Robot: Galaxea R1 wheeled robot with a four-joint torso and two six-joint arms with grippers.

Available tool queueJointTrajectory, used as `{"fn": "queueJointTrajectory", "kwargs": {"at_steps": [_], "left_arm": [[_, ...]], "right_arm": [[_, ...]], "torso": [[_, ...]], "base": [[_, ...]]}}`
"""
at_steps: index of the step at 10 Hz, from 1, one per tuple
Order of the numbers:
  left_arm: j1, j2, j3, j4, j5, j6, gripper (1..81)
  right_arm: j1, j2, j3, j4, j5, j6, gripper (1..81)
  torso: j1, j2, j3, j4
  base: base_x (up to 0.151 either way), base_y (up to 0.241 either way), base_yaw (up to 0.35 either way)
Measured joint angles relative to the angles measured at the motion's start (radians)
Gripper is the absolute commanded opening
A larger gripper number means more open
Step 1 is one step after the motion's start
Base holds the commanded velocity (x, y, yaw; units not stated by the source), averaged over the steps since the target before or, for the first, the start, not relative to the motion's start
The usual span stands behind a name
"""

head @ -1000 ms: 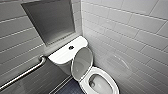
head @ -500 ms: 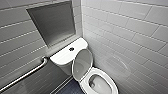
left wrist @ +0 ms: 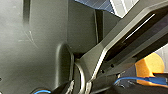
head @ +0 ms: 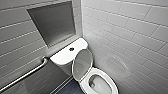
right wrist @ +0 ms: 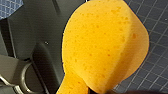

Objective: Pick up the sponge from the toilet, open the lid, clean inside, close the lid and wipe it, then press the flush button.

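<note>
Versus half a second ago: the scene is unchanged apart from a very slight shift of the whole head view. The lid (head: 82, 63) is raised as before and nothing on the toilet (head: 65, 58) has moved.

The toilet is white glossy ceramic, with a rounded rectangular tank set in the wall corner. The flush button (head: 71, 49) is small, dark and round, in the middle of the tank top. The lid is an oval flap standing upright against the tank front, its greyish underside facing the camera. The seat (head: 110, 83) is a white oval ring, down on the bowl. The walls (head: 130, 32) are pale grey rectangular tiles with light grout. There is a square recessed niche (head: 53, 23) above the tank and a shiny metal grab bar (head: 25, 75) running diagonally on the left wall. The floor (head: 67, 88) is dark blue small-grid tile.

The sponge (right wrist: 102, 45) is orange-yellow porous foam with a rounded lobe, bent over and narrowing to a waist. It is off the toilet, up in the air over the floor. The right end effector (right wrist: 85, 90) is pinching the sponge at that waist. The sponge also appears at the edge of the left wrist view (left wrist: 148, 66). The left end effector is spread, not pressed together, though I cannot tell how wide.
</note>
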Motion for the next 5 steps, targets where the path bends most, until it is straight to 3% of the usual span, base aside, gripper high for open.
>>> {"fn": "queueJointTrajectory", "kwargs": {"at_steps": [2, 3, 5], "left_arm": [[-0.066, -0.008, 0.01, -0.004, 0.002, -0.032, 81.1], [-0.101, -0.017, 0.018, -0.006, 0.003, -0.062, 81.1], [-0.167, -0.054, 0.043, -0.008, 0.034, -0.124, 81.1]], "right_arm": [[-0.018, 0.092, -0.084, 0.016, -0.036, -0.016, 1.0], [-0.032, 0.121, -0.114, 0.064, -0.063, -0.069, 1.0], [-0.026, 0.131, -0.135, 0.228, -0.16, -0.261, 1.0]], "torso": [[0.0, 0.0, 0.0, 0.0], [0.0, 0.0, 0.0, 0.0], [0.0, 0.0, 0.0, 0.0]], "base": [[0.0, 0.0, 0.0], [0.0, 0.0, 0.0], [0.0, 0.0, 0.0]]}}
